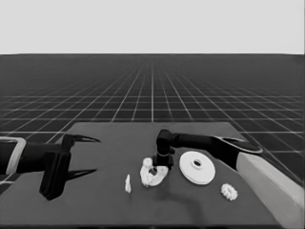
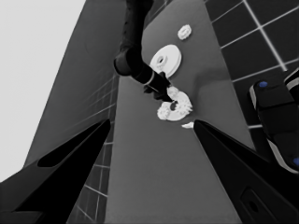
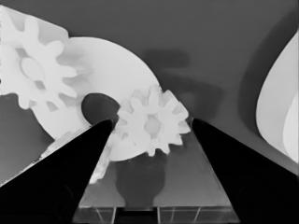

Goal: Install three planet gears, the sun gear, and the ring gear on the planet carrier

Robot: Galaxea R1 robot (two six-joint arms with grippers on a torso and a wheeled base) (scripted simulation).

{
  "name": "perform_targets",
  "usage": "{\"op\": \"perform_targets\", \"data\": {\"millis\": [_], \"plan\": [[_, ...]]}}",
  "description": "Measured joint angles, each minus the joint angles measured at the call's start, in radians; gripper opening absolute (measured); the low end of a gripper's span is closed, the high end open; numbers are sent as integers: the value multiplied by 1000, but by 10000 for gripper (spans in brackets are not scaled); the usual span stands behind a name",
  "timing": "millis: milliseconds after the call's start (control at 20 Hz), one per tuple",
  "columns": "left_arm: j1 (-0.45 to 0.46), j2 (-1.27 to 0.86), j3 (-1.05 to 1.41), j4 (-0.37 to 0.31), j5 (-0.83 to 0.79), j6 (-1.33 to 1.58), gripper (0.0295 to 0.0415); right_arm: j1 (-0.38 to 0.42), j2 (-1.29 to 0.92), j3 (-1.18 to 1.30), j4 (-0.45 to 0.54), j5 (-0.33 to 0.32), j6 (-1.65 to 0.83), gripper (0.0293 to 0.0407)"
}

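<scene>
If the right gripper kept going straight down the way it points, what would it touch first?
Probably a small gear between the right gripper's open fingers, lying on the smaller round part; depth is uncertain.

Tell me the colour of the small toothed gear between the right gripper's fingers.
White, the small toothed gear, clearest in the right wrist view.

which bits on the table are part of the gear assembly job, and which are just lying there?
Job:
smaller round part, gears on it
gear between the right gripper fingers
loose gear
larger round part

Lying about:
thin white piece
left gripper, parked at the table's left end
</scene>
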Motion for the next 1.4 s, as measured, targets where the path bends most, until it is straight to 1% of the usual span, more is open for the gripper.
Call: {"op": "perform_targets", "data": {"millis": [50,150,400,450,500,550,650,900,950,1000,1050,1100,1150,1250,1400], "plan": [[0,0,0,0,0,0,385,0,0,0,0,0,0,381],[0,0,0,0,0,0,385,0,0,0,0,0,0,384],[0,0,0,0,0,0,385,0,0,0,0,0,0,385],[0,0,0,0,0,0,385,53,-17,56,54,-29,33,385],[0,0,0,0,0,0,385,97,-24,82,90,-42,48,385],[0,0,0,0,0,0,385,122,-26,92,113,-48,55,385],[0,0,0,0,0,0,385,144,-27,100,134,-53,60,385],[0,0,0,0,0,0,385,154,-28,102,145,-55,61,385],[0,0,0,0,0,0,385,148,-300,533,134,-63,131,385],[0,0,0,0,0,0,385,141,-604,718,131,-51,59,385],[0,0,0,0,0,0,385,139,-782,742,134,-27,-69,385],[0,0,0,0,0,0,385,138,-875,722,139,-8,-168,385],[0,0,0,0,0,0,385,137,-922,699,144,4,-231,385],[0,0,0,0,0,0,385,137,-957,672,150,15,-292,385],[0,0,0,0,0,0,385,137,-969,659,154,20,-318,385]]}}
